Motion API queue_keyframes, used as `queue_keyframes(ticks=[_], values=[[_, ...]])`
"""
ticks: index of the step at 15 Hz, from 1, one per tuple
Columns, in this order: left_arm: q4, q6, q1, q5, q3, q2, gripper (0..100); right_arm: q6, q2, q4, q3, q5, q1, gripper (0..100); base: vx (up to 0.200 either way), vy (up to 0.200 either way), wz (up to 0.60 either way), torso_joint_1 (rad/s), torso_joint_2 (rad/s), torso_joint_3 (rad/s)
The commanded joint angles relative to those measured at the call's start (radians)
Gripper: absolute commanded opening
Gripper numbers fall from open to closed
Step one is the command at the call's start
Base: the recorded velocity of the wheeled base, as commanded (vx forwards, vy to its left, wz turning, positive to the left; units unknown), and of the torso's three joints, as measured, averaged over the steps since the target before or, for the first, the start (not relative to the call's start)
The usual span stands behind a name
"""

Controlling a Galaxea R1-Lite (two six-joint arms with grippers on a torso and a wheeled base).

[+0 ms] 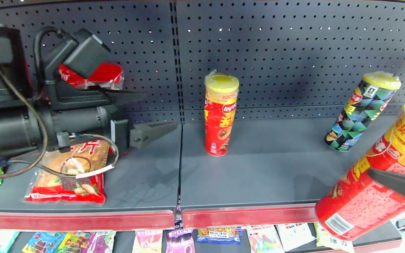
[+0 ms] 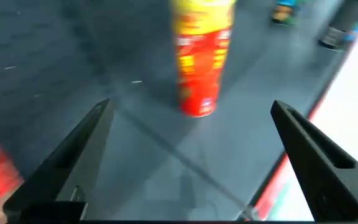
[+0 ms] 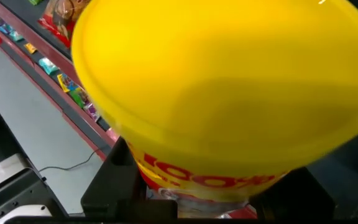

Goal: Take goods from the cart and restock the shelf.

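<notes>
A red chip can with a yellow lid point(image 1: 221, 116) stands upright in the middle of the grey shelf point(image 1: 258, 175). My left gripper point(image 1: 161, 109) hovers over the shelf to the can's left, open and empty. In the left wrist view the left gripper point(image 2: 190, 109) faces the same can point(image 2: 201, 56) a short way off. My right gripper point(image 1: 381, 179) is shut on a second red can point(image 1: 367, 186), tilted, in front of the shelf's right edge. The held can's yellow lid point(image 3: 229, 81) looms over the right gripper point(image 3: 216, 196) in the right wrist view.
A dark patterned can point(image 1: 362, 112) leans at the back right of the shelf. A peanut bag point(image 1: 67, 175) lies under my left arm, with a red bag point(image 1: 97, 75) behind it. The shelf's red front strip point(image 1: 244, 216) runs above a lower shelf of several snack packets point(image 1: 218, 235).
</notes>
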Motion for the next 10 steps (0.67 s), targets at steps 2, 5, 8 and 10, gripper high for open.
queue_keyframes(ticks=[2,5,8,10], values=[[-0.011,0.003,-0.014,-0.019,-0.069,0.133,100,0.000,0.022,0.001,-0.005,0.001,0.000,0,0.000,0.000,0.00,0.000,0.00,0.000],[-0.028,0.003,-0.055,-0.004,-0.145,0.225,100,0.000,0.020,0.001,0.007,-0.002,-0.004,0,0.000,0.000,0.00,0.000,0.00,0.000],[-0.030,0.003,-0.101,0.068,-0.207,0.289,100,0.001,0.027,0.001,0.007,-0.005,-0.007,0,0.000,0.000,0.00,0.000,0.00,0.000],[-0.028,0.002,-0.116,0.094,-0.253,0.318,100,0.001,0.027,0.001,0.007,-0.007,-0.007,0,0.000,0.000,0.00,0.000,0.00,0.000]])
